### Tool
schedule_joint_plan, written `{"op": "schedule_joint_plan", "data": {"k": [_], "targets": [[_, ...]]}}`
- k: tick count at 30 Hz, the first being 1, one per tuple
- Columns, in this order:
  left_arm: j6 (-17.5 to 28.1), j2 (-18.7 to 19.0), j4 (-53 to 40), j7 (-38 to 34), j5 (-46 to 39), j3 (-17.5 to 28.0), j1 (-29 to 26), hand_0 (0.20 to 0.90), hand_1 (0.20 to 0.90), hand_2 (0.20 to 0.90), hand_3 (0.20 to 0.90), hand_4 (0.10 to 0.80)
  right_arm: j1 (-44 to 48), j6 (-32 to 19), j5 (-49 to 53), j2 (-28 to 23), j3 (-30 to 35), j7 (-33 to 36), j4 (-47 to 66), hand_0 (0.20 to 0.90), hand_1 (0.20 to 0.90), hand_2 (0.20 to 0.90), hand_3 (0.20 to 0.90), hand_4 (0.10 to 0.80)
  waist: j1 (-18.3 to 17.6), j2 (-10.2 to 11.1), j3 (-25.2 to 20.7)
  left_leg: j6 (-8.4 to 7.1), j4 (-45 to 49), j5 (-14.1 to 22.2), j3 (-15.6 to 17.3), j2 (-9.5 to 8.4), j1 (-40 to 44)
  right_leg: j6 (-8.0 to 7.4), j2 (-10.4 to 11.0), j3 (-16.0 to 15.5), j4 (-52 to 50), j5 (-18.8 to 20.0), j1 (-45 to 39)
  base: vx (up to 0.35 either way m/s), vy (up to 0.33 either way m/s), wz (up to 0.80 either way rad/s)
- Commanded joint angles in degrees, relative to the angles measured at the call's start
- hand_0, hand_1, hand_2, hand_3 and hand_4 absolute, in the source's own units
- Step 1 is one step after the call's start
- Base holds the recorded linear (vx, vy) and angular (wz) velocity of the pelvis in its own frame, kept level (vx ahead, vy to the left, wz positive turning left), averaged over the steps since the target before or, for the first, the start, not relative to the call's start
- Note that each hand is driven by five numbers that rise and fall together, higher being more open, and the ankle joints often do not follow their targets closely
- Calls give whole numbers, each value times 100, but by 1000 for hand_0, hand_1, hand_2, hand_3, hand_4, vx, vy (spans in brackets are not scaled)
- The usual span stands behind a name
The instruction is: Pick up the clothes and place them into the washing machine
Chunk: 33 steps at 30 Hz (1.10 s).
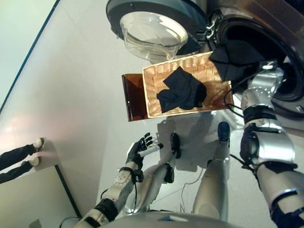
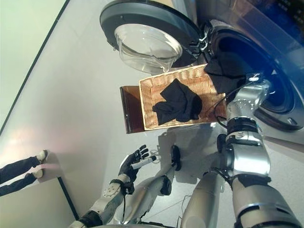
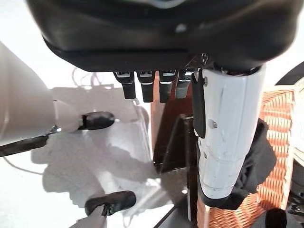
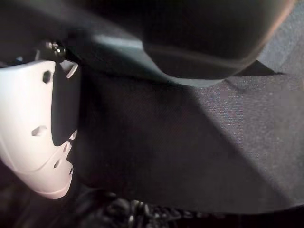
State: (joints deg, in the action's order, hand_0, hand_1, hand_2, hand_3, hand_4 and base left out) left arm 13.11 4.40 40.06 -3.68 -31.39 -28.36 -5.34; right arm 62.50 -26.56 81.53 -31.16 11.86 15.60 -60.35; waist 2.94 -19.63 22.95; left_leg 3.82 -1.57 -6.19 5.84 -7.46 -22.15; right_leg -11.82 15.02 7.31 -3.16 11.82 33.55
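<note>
One black garment (image 1: pixel 236 59) hangs over the lip of the washing machine's (image 1: pixel 280 52) open drum, the right hand (image 4: pixel 40 128) buried against it so that whether its fingers grip the cloth cannot be told. A second black garment (image 1: pixel 182 90) lies crumpled in the wicker basket (image 1: pixel 154 78) on a brown stand (image 1: pixel 132 97) before the machine's open door (image 1: pixel 152 23). The left hand (image 1: pixel 141 148) hovers low, fingers spread and empty. A person's legs (image 1: pixel 19 159) show at the far left.

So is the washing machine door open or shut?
Open: the round glass door is swung wide, baring the dark drum opening.
</note>
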Motion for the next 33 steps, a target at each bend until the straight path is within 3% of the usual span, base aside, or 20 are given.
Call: {"op": "schedule_joint_plan", "data": {"k": [1, 8, 12, 22, 33], "targets": [[342, 225, -469, -48, -334, -128, 276, 900, 900, 900, 900, 800, 898, -417, -82, -826, -445, -77, 311, 200, 200, 200, 200, 300, 70, -327, -233, -610, 709, 436, -103, 203, -539, 293, -101, 204, -955, -1088, 390, 0, 0, 0], [458, 227, -737, 65, -1302, 394, 440, 900, 900, 900, 900, 800, 1349, -471, 41, -1454, -439, 115, -117, 200, 200, 200, 200, 300, 190, -575, -336, -631, 484, 345, -17, 152, -613, 255, -97, 357, -1008, -1132, 707, 14, 0, -3], [497, 263, -905, 38, -1348, 403, 433, 900, 900, 900, 900, 800, 1510, -643, 203, -1560, -390, 121, -27, 200, 200, 200, 200, 300, 204, -636, -372, -645, 418, 258, -8, 150, -682, 258, -118, 406, -1042, -1105, 814, -2, -11, -4], [468, 347, -922, 55, -1172, 218, 382, 900, 900, 900, 900, 800, 1974, -1078, 567, -1981, -404, 171, 37, 200, 200, 200, 200, 300, 164, -626, -627, -648, 335, 286, -92, 54, -604, 274, -114, 421, -1127, -1235, 783, 38, -3, 2], [453, 407, -901, 29, -1125, 220, 414, 900, 900, 900, 900, 800, 2198, -1174, 558, -2325, -528, 425, -137, 200, 200, 200, 200, 300, 140, -554, -808, -662, 282, 233, -126, 49, -583, 285, -137, 400, -997, -1137, 684, 14, -2, 3]]}}
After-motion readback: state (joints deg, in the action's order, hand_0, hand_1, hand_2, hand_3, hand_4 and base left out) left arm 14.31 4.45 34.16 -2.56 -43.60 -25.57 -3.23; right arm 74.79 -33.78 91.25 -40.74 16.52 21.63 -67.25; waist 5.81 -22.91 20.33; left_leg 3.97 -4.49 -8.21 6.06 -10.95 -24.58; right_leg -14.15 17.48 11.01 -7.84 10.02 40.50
